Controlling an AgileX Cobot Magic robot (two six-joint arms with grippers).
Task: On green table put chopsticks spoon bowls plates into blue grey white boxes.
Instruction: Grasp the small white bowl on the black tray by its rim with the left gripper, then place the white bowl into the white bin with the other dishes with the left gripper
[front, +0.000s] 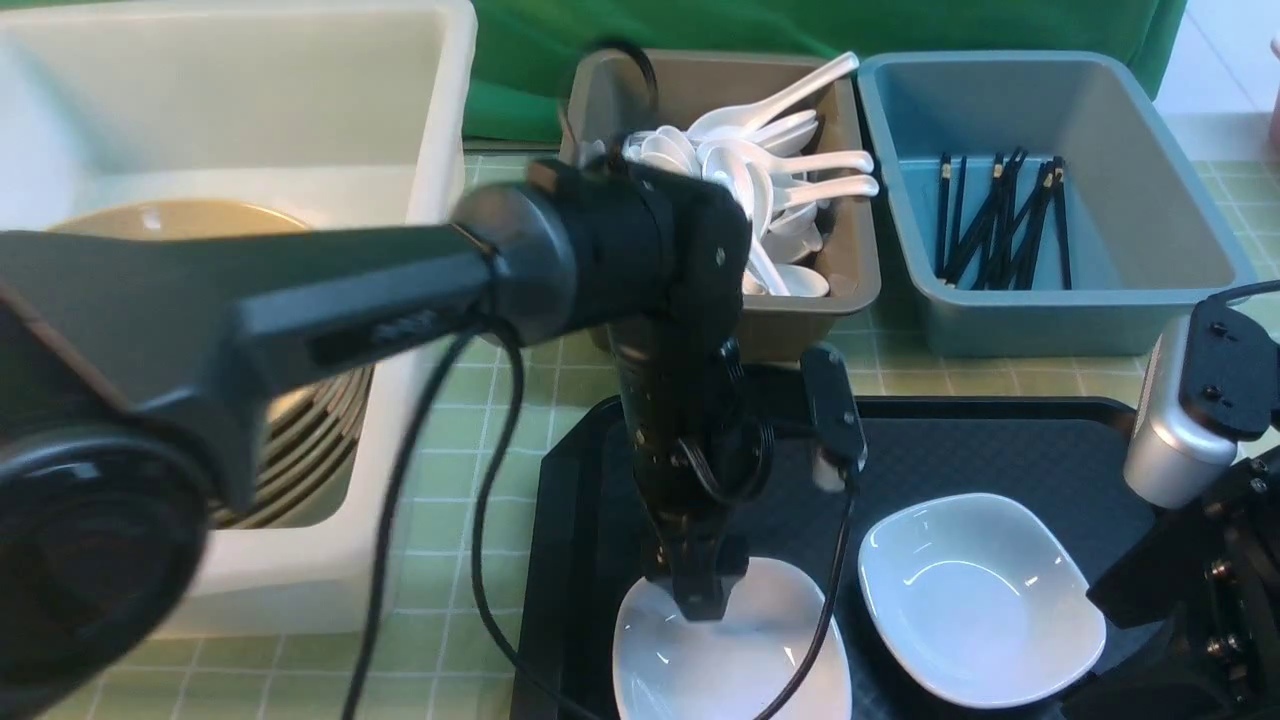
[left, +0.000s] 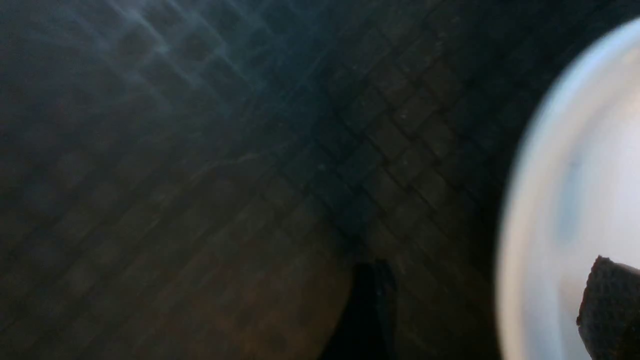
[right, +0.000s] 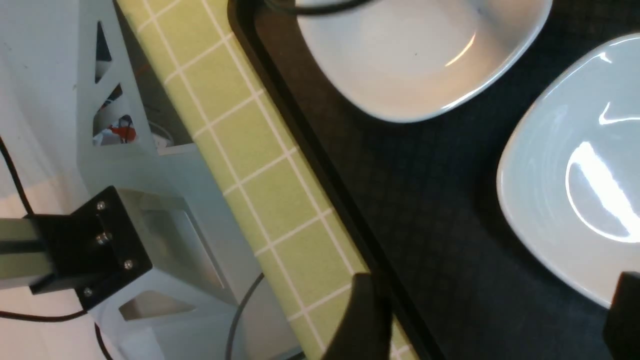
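Two glossy white, rounded-square plates (front: 985, 600) lie side by side on the black tray (front: 950, 450) at six o'clock on the green table (front: 450, 480). The left gripper (front: 705, 605) stands over the left plate (front: 740, 670). Only the left wrist view shows its fingers (left: 610, 315) wide apart astride the rim, gripping nothing. The right gripper (right: 492, 320), spread wide and empty, hangs beside the right plate (right: 565, 165). At two o'clock, black chopsticks (front: 1000, 220) lie in the blue box (front: 1050, 330), running roughly twelve to six. White spoons (front: 770, 170) fill the grey box (front: 800, 335) at twelve.
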